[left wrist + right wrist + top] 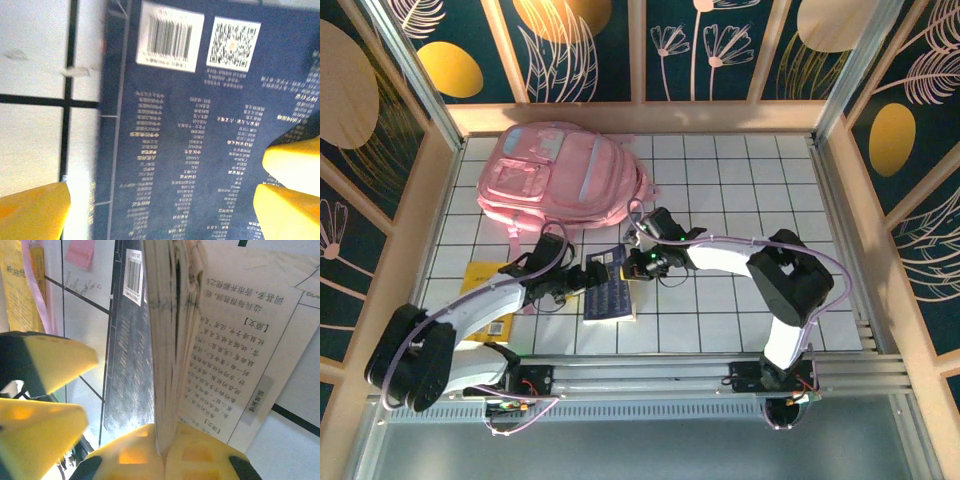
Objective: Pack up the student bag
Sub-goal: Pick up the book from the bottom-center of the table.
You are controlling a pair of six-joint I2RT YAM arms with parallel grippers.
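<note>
Gripping the dark blue book [610, 288] by its page edge, the right pincer [165, 456] is clamped shut on the block. In the right wrist view the cover hangs away and one printed leaf splays out. The left pincer [162, 180] is spread wide just above the back cover, holding nothing.

The student bag [560, 175] lies flat at the upper left of the bench [750, 180], apart from both pincers, front pockets up. I cannot tell whether the main zip is open.

Handling, as a judgement:
- The bag is soft cloth and looks light and limp, so its mouth will likely sag shut.
- Take it by a strap, the top loop or the zip edge. A pocket face would only bunch.
- One pincer should hold the opening while the other feeds.
- The book is a floppy paperback, so its pages may fan or slip.

A yellow book [480, 275] lies at lower left, partly under the left arm.
</note>
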